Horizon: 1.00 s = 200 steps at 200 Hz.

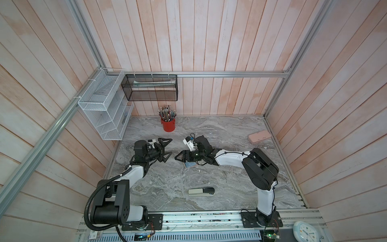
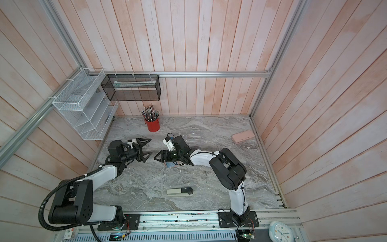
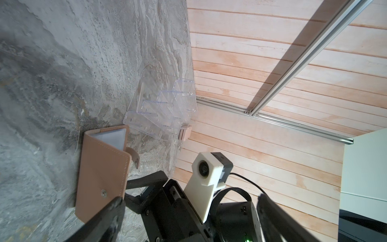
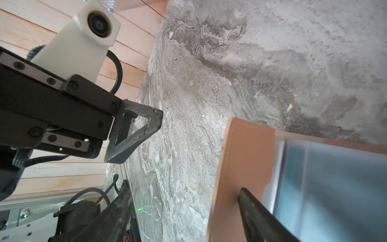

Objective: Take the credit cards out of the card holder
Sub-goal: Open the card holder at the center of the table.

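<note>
**Top views.** The card holder (image 1: 190, 165) lies on the marble table (image 1: 159, 188) below and slightly left of frame centre. Only a corner of it is exposed in both top views, because the right gripper (image 1: 177, 157) covers the rest, fingers pointing toward the left of the frame. The left gripper (image 1: 170, 147) faces it from the left, near but apart, jaws spread wide with nothing between them. A clear acrylic rack (image 1: 209, 137) stands just above the right gripper. A red pencil cup (image 1: 168, 125) stands at upper centre, a pink case (image 1: 259, 136) at the right, and a stapler (image 1: 201, 191) at lower centre.

**Left wrist view.** The card holder (image 3: 102, 174) occupies the lower left, pink cover outward and partly unfolded. Pale sleeves show at its upper end. Its snap tab (image 3: 134, 156) hangs free at the right edge. One right-gripper finger (image 3: 146, 180) sits just beside that edge.

**Right wrist view.** The card holder (image 4: 240, 157) fills the lower right, opened, exposing bluish clear sleeves (image 4: 335, 178) with a teal tint behind them. One finger (image 4: 257, 211) of the right gripper crosses the pink cover; contact cannot be confirmed. The other finger (image 4: 117, 215) stands well apart at lower left. The jaws are spread and clamp nothing.
</note>
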Tool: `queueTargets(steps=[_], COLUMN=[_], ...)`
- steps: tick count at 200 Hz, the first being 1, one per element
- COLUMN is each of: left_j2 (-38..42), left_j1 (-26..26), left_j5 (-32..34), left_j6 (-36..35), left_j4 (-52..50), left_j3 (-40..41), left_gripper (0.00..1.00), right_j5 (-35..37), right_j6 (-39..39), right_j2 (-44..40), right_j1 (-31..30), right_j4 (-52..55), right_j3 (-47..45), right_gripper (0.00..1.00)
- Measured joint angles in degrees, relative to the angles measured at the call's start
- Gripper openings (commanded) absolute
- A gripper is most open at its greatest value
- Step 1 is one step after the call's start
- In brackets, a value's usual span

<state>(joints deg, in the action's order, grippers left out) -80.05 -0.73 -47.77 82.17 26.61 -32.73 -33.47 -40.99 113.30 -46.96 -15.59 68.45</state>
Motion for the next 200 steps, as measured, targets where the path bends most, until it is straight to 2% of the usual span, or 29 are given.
queueTargets(steps=[125,200], left_j2=[-2.34,-0.76], left_j1=[0.42,0.42], left_j5=[-1.42,-0.70], left_j6=[1.01,-12.61], left_j4=[-0.42,-18.71], left_j3=[-1.88,-3.10], left_gripper=[1.00,0.99], right_j5=[-0.07,0.37], right_j6=[-1.01,-0.50], right_j2=[-0.07,-0.55], right_j1=[-2.89,-2.95], right_j4=[-1.62,-1.53], right_j3=[-1.18,-2.58], right_gripper=[0.80,0.76])
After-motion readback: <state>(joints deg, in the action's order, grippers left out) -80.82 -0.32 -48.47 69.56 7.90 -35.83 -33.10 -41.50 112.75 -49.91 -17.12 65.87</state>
